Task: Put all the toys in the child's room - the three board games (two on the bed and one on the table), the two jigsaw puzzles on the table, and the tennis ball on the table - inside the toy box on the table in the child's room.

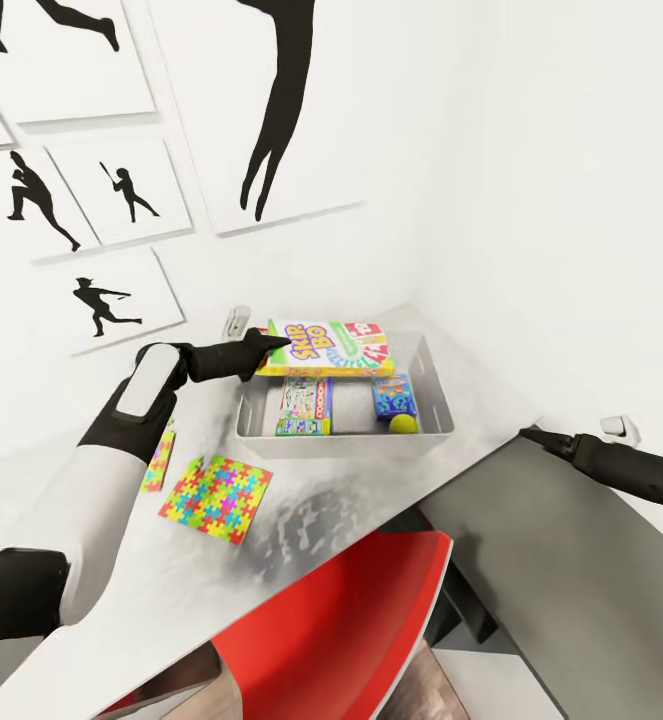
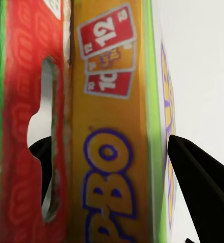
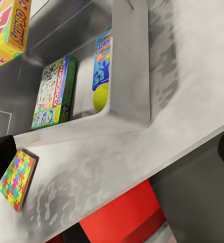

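Item: Skip-Bo box (image 1: 326,348) — yellow, green and red; held by the left gripper (image 1: 276,345) over the far side of the toy box (image 1: 433,385). In the left wrist view the box edge (image 2: 112,152) is seen clamped between two dark fingers (image 2: 200,182), one on each face; whether it touches the tray wall cannot be told.

Item: toy box — light-grey tray with low walls, set on the table (image 1: 301,520) near the wall corner. Contents, as recorded from the head view: Monopoly box (image 1: 305,405), small blue box (image 1: 392,395), ball (image 1: 403,424). The right wrist view shows these laid flat on the tray floor, the ball (image 3: 101,96) touching the blue box (image 3: 103,58) at the near wall — a relation less plain from the head.

Item: jigsaw puzzles — one square (image 1: 216,498) flat on the table beside the tray; a second (image 1: 158,462) partly hidden behind the left forearm.

Item: right gripper (image 1: 536,437) — held off the table edge, well apart from the tray; finger state cannot be told.

Item: red chair (image 1: 351,630) below the table.
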Tool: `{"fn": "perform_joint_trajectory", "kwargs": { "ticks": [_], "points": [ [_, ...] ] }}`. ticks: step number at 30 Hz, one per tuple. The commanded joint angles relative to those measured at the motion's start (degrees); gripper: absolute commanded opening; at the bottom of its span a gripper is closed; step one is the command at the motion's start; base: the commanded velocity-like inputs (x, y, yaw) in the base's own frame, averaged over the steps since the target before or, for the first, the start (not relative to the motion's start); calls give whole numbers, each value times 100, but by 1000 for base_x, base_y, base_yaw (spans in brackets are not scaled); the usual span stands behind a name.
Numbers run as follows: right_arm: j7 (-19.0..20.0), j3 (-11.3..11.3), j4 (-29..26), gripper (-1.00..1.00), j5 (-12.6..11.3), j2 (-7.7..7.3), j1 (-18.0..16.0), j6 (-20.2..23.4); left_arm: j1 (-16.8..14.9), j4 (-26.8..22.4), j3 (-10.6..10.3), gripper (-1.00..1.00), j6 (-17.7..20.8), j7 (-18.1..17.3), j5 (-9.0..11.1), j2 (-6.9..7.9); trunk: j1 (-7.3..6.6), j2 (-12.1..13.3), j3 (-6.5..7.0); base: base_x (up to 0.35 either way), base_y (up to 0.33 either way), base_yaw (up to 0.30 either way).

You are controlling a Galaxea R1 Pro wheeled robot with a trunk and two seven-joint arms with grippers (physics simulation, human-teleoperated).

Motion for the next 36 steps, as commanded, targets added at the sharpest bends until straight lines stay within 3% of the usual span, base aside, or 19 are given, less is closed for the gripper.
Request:
{"fn": "perform_joint_trajectory", "kwargs": {
  "ticks": [1, 2, 9, 23, 36],
  "points": [
    [59, -6, 0, 100, 55, 0, -6, 24, -81, 94, -85, -100, -4, -15, 6, -14, 3, -10, -15, 0, 0, 0],
    [59, -7, -1, 100, 53, -1, -7, 24, -356, 481, -317, -100, -130, -327, -282, -134, 3, -10, -22, 0, 0, 0],
    [59, -8, -1, 100, 52, -2, -7, 24, -601, 977, -464, -100, -279, -777, -569, -286, 3, -10, -83, 0, 0, -1],
    [59, -8, -1, 100, 58, 3, -7, 24, -657, 1121, -502, -100, -318, -1069, -644, -272, 3, -10, -175, 0, 0, -27],
    [59, -7, -1, 100, 59, 3, -7, 24, -694, 1131, -497, -100, -327, -1182, -650, -252, 3, -10, -184, 0, 0, -139]
  ]
}}
